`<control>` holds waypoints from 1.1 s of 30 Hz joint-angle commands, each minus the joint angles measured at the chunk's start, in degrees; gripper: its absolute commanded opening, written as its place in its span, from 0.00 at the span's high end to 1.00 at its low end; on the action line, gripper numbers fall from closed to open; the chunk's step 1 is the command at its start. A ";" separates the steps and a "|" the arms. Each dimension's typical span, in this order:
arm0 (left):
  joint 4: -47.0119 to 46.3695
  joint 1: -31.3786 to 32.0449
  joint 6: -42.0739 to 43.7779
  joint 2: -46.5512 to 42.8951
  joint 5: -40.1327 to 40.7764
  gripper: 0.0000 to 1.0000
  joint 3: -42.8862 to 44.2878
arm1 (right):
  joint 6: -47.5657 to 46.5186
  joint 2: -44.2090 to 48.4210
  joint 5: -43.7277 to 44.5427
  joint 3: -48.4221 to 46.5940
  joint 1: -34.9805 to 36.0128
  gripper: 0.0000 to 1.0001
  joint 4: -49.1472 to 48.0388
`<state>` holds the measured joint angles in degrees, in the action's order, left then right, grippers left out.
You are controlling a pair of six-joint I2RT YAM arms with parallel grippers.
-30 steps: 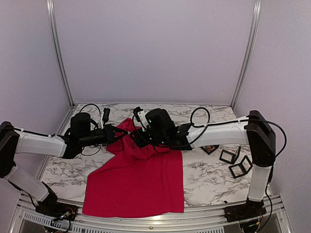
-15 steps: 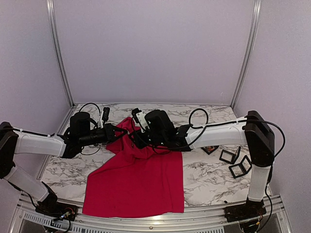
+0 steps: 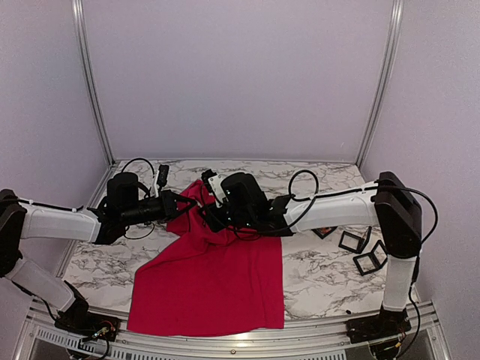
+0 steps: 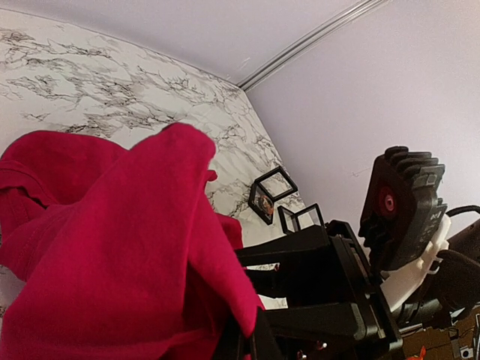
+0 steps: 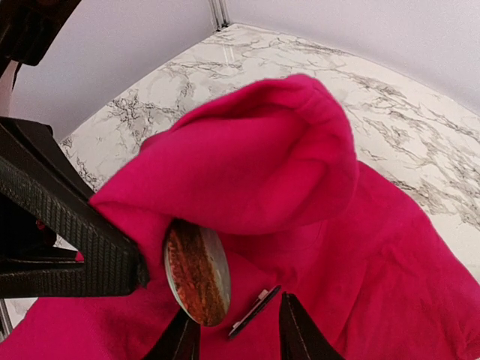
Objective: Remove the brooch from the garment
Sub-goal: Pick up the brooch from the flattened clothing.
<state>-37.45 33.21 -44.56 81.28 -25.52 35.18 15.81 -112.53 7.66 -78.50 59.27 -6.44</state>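
I have the garment [image 3: 217,277] spread toward the near edge of the bench, with its top fold lifted above the middle of the bench. My left gripper [image 3: 176,204] is clamped on that fold. The brooch [image 5: 196,271], an oval brown-red disc, sits on the lifted fold just beside the left claw's finger. A thin metal pin [image 5: 253,312] shows below it. My right gripper [image 5: 240,341] is partway open under the brooch, its fingers either side of the pin and holding nothing that I can see.

My worries:
- The right fingers may pinch cloth along with the disc, so pulling would drag or tear the shirt.
- If the pin is not clear of the cloth, it could snag.
- The two claws are very close and could knock together.

I can read no brand, label or writing anywhere.
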 commanded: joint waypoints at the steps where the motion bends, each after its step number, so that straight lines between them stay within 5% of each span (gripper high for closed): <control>1: -0.06 -0.16 1.09 -1.75 -1.13 1.00 1.23 | -0.49 -1.72 2.36 -1.64 0.39 0.68 -0.97; 24: 1.90 -0.16 2.24 -1.11 -1.22 1.00 2.65 | -4.00 0.72 0.90 1.20 0.59 0.76 -6.28; 33: 2.55 -0.16 2.49 0.40 -1.79 1.00 4.11 | -4.54 1.79 1.16 1.61 0.59 1.00 -5.82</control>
<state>-35.24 33.21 -43.13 81.36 -25.50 36.56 11.84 -113.34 8.56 -76.99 59.42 -11.81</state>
